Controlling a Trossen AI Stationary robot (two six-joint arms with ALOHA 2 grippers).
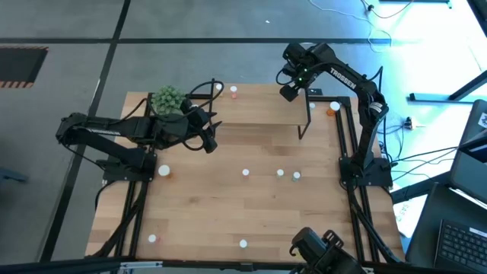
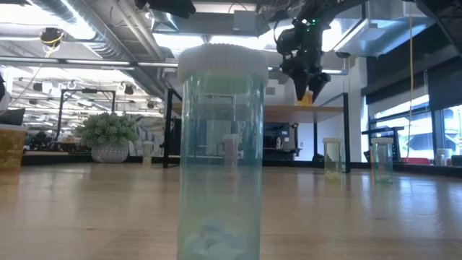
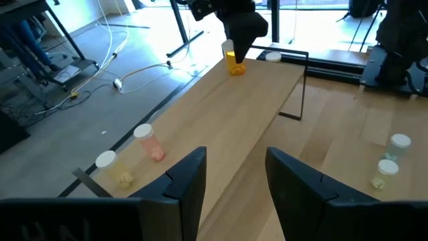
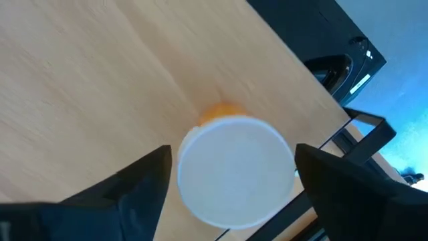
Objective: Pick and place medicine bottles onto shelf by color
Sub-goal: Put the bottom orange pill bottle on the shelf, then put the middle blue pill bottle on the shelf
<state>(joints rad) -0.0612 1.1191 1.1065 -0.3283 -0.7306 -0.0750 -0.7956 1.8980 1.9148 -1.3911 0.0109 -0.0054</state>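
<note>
An orange medicine bottle (image 4: 234,167) with a white cap stands upright on the shelf (image 3: 221,127), near its far end. The right gripper (image 4: 231,177) hangs directly above it, its fingers (image 4: 144,184) spread wide on either side of the cap and clear of it, holding nothing. Farther along the same shelf stand a pink bottle (image 3: 148,142) and a yellowish bottle (image 3: 115,169). The left gripper (image 3: 234,177) hovers at the shelf's other end, jaws partly apart and empty.
</note>
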